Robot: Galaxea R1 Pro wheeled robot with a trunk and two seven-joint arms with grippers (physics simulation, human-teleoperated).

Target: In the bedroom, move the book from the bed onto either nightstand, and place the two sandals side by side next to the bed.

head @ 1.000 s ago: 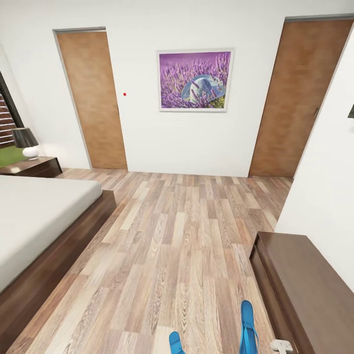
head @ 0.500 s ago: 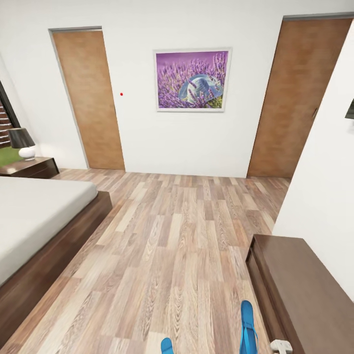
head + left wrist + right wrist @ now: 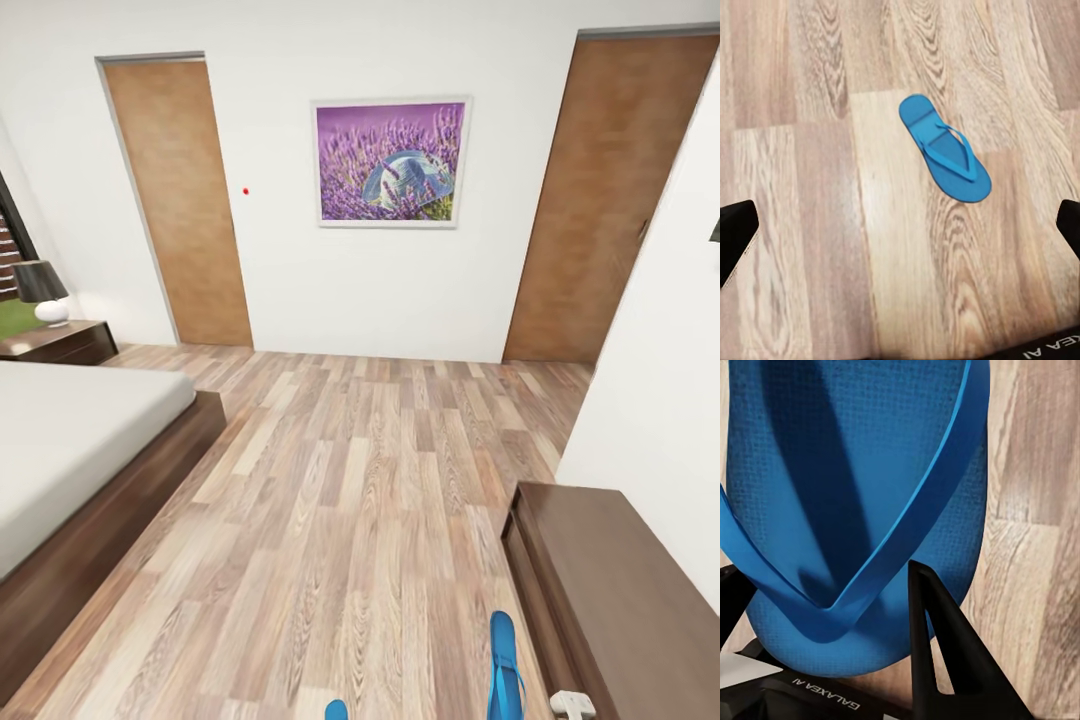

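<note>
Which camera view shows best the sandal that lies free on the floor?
The left wrist view: the whole sandal lies flat on the floor planks. The head view catches just its tip at the bottom edge.

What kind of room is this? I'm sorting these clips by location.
Most likely a bedroom: a low bed with a pale mattress, a nightstand bearing a lamp beside it, and a blue sandal on the wood-plank floor.

We were in a home bedroom: a wide pale-mattressed, dark-framed bed at left, a framed purple lavender picture on the white wall.
</note>
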